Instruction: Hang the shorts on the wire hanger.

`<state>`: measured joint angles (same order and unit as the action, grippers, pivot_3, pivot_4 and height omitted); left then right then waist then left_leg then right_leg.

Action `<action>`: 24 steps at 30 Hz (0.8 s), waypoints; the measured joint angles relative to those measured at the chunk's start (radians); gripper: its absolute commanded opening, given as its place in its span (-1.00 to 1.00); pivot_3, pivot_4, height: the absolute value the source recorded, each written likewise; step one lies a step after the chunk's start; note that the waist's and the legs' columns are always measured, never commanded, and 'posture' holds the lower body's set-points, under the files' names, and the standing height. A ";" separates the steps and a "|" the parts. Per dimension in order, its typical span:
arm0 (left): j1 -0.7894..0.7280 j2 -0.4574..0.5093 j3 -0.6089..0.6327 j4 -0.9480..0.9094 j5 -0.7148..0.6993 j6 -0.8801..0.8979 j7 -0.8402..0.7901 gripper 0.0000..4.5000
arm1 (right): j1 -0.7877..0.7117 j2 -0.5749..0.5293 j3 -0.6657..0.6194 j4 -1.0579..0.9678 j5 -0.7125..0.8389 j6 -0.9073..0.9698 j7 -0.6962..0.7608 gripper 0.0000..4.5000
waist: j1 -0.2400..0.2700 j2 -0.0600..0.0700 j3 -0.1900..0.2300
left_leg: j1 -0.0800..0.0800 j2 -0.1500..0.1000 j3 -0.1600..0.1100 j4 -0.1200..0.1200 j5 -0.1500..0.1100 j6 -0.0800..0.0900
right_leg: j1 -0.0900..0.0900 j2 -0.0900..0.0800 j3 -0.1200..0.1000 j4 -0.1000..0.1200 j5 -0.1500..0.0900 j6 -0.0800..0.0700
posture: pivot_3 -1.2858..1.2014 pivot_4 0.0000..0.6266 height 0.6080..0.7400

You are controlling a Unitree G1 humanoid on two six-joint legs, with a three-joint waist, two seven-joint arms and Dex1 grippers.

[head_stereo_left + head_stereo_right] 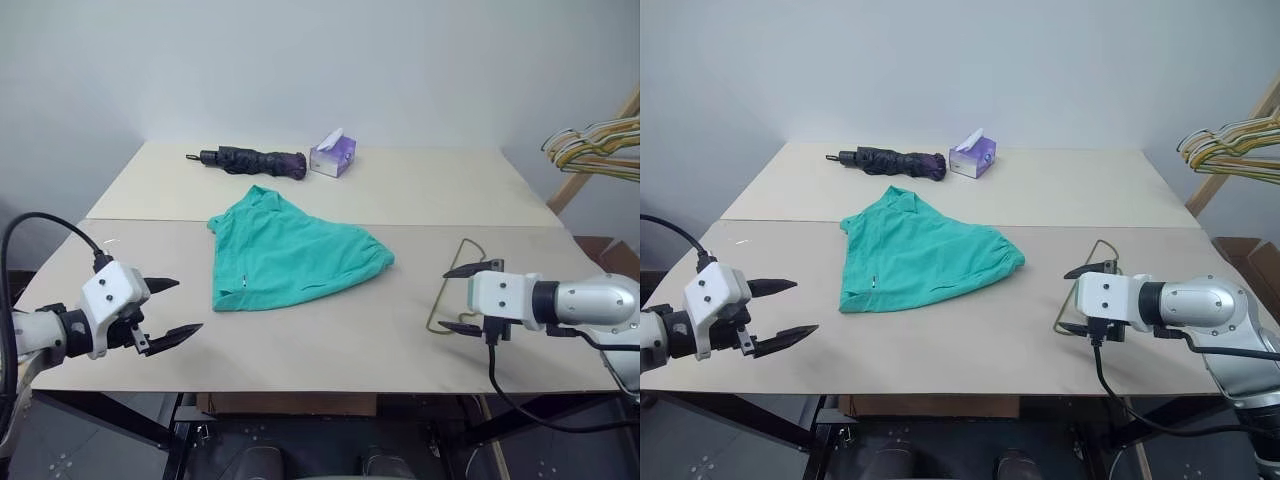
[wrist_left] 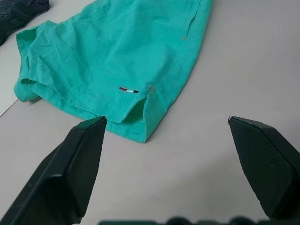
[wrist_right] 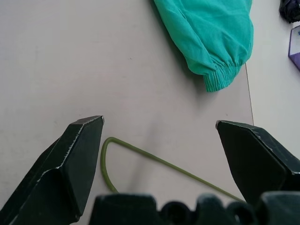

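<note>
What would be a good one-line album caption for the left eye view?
Two open grippers, left and right, hover over a table with green shorts and a wire hanger.

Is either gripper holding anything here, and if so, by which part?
Nothing is held. Left gripper and right gripper are open; shorts and wire hanger lie on the table.

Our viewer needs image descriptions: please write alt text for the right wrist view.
The right gripper, open, hovers over a beige table above the thin olive wire hanger. The teal-green shorts lie beyond, apart from it.
</note>
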<state>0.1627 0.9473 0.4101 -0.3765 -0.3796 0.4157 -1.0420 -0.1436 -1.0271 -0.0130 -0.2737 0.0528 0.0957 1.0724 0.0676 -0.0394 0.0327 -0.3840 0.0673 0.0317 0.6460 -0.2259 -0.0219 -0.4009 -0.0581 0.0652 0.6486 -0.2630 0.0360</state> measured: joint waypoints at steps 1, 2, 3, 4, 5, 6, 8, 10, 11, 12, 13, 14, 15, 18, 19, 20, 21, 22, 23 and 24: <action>-0.001 0.000 0.000 0.000 0.000 0.000 0.000 1.00 | 0.000 0.000 0.000 0.000 0.000 0.000 0.000 0.99 | 0.000 0.000 0.000 | 0.000 0.000 0.000 0.000 0.000 0.000 | 0.000 0.000 0.000 0.000 0.000 0.000 | 0.18 -1.00 1.00; -0.001 0.001 0.000 0.000 -0.002 0.002 -0.001 1.00 | 0.000 0.001 0.001 0.000 0.000 0.000 -0.002 0.99 | 0.000 0.000 0.000 | 0.000 0.000 0.000 0.000 0.000 0.000 | 0.000 0.000 0.000 0.000 0.000 0.000 | 0.18 -1.00 1.00; -0.001 0.001 0.000 0.000 -0.005 0.004 -0.003 1.00 | 0.000 0.001 0.001 0.000 0.000 0.000 -0.003 0.99 | 0.000 0.000 0.000 | 0.000 0.000 0.000 0.000 0.000 0.000 | 0.000 0.000 0.000 0.000 0.000 0.000 | 0.19 -1.00 1.00; -0.006 0.000 0.000 0.000 -0.014 0.007 -0.001 1.00 | 0.000 0.001 0.003 0.000 -0.001 0.000 -0.004 0.99 | 0.000 0.000 0.000 | 0.000 0.000 0.000 0.000 0.000 0.000 | 0.000 0.000 0.000 0.000 0.000 0.000 | 0.19 -1.00 1.00; -0.010 0.000 0.000 0.000 -0.017 0.008 0.000 1.00 | 0.000 0.001 0.004 0.000 -0.001 -0.001 -0.004 0.99 | 0.001 0.000 0.000 | 0.000 0.000 0.000 0.000 0.000 0.000 | 0.000 0.000 0.000 0.000 0.000 0.000 | 0.19 -1.00 1.00; -0.015 0.000 0.000 0.000 -0.019 0.008 0.004 1.00 | 0.000 0.002 0.005 0.000 -0.001 -0.001 -0.004 0.99 | 0.001 0.000 0.000 | 0.000 0.000 0.000 0.000 0.000 0.000 | 0.000 0.000 0.000 0.000 0.000 0.000 | 0.19 -1.00 1.00; -0.026 0.000 0.000 0.000 -0.020 0.008 0.006 1.00 | -0.001 0.003 0.006 0.000 -0.002 -0.002 -0.005 0.99 | 0.001 0.000 0.000 | 0.000 0.000 0.000 0.000 0.000 0.000 | 0.000 0.000 0.000 0.000 0.000 0.000 | 0.18 -1.00 1.00; -0.028 0.000 0.000 0.000 -0.019 0.007 0.006 1.00 | -0.001 0.004 0.007 0.001 -0.003 -0.002 -0.005 0.99 | 0.000 0.000 0.000 | 0.000 0.000 0.000 0.000 0.000 0.000 | 0.000 0.000 0.000 0.000 0.000 0.000 | 0.18 -1.00 1.00; -0.028 0.000 0.000 0.001 -0.019 0.006 0.006 1.00 | -0.001 0.004 0.007 0.001 -0.003 -0.002 -0.005 0.99 | 0.000 0.000 0.000 | 0.000 0.000 0.000 0.000 0.000 0.000 | 0.000 0.000 0.000 0.000 0.000 0.000 | 0.18 -1.00 1.00; -0.028 0.000 0.000 0.001 -0.019 0.005 0.006 1.00 | -0.001 0.004 0.008 0.002 -0.004 -0.002 -0.005 0.99 | 0.000 0.000 0.000 | 0.000 0.000 0.000 0.000 0.000 0.000 | 0.000 0.000 0.000 0.000 0.000 0.000 | 0.18 -1.00 1.00; -0.028 0.000 0.000 0.002 -0.019 0.003 0.006 1.00 | -0.001 0.004 0.008 0.002 -0.005 -0.003 -0.005 0.99 | 0.001 0.000 0.000 | 0.000 0.000 0.000 0.000 0.000 0.000 | 0.000 0.000 0.000 0.000 0.000 0.000 | 0.18 -1.00 1.00; -0.028 0.000 0.000 0.002 -0.019 0.003 0.006 1.00 | -0.001 0.004 0.008 0.002 -0.007 -0.003 -0.005 0.99 | 0.001 0.000 0.000 | 0.000 0.000 0.000 0.000 0.000 0.000 | 0.000 0.000 0.000 0.000 0.000 0.000 | 0.18 -1.00 1.00; -0.028 0.000 -0.001 0.002 -0.019 0.003 0.006 1.00 | -0.001 0.004 0.008 0.002 -0.008 -0.003 -0.005 0.99 | 0.001 0.000 0.000 | 0.000 0.000 0.000 0.000 0.000 0.000 | 0.000 0.000 0.000 0.000 0.000 0.000 | 0.18 -1.00 1.00; -0.032 0.000 -0.006 0.008 -0.012 0.000 0.013 1.00 | -0.001 0.005 0.008 0.002 -0.009 -0.004 -0.005 0.99 | 0.001 0.000 0.000 | 0.000 0.000 0.000 0.000 0.000 0.000 | 0.000 0.000 0.000 0.000 0.000 0.000 | 0.18 -1.00 1.00; -0.038 0.000 -0.014 0.015 -0.006 -0.002 0.015 1.00 | -0.001 0.005 0.008 0.002 -0.009 -0.004 -0.005 0.99 | 0.001 0.000 0.000 | 0.000 0.000 0.000 0.000 0.000 0.000 | 0.000 0.000 0.000 0.000 0.000 0.000 | 0.17 -1.00 1.00; -0.044 0.000 -0.022 0.024 0.001 -0.004 0.019 1.00 | -0.001 0.005 0.008 0.002 -0.009 -0.004 -0.005 0.99 | 0.001 0.000 0.000 | 0.000 0.000 0.000 0.000 0.000 0.000 | 0.000 0.000 0.000 0.000 0.000 0.000 | 0.17 -1.00 1.00; -0.049 0.000 -0.032 0.035 0.007 -0.008 0.021 1.00 | -0.001 0.006 0.008 0.003 -0.009 -0.004 -0.005 0.99 | 0.001 0.000 0.000 | 0.000 0.000 0.000 0.000 0.000 0.000 | 0.000 0.000 0.000 0.000 0.000 0.000 | 0.17 -1.00 1.00; -0.053 0.000 -0.040 0.044 0.013 -0.013 0.023 1.00 | -0.001 0.007 0.008 0.003 -0.009 -0.004 -0.005 0.99 | 0.000 0.000 0.000 | 0.000 0.000 0.000 0.000 0.000 0.000 | 0.000 0.000 0.000 0.000 0.000 0.000 | 0.17 -1.00 1.00; -0.060 0.000 -0.049 0.054 0.020 -0.023 0.022 1.00 | -0.002 0.009 0.008 0.005 -0.009 -0.004 -0.005 0.99 | 0.000 0.000 0.000 | 0.000 0.000 0.000 0.000 0.000 0.000 | 0.000 0.000 0.000 0.000 0.000 0.000 | 0.16 -1.00 1.00; -0.068 0.000 -0.055 0.061 0.024 -0.027 0.021 1.00 | -0.003 0.011 0.008 0.006 -0.010 -0.004 -0.005 0.99 | 0.000 0.000 0.000 | 0.000 0.000 0.000 0.000 0.000 0.000 | 0.000 0.000 0.000 0.000 0.000 0.000 | 0.16 -1.00 1.00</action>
<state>0.0944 0.9472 0.3550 -0.3158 -0.3561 0.3886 -1.0209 -0.1464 -1.0158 -0.0050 -0.2680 0.0433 0.0918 1.0674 0.0677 -0.0394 0.0327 -0.3841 0.0672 0.0318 0.6460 -0.2259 -0.0219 -0.4009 -0.0580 0.0652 0.6486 -0.2629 0.0359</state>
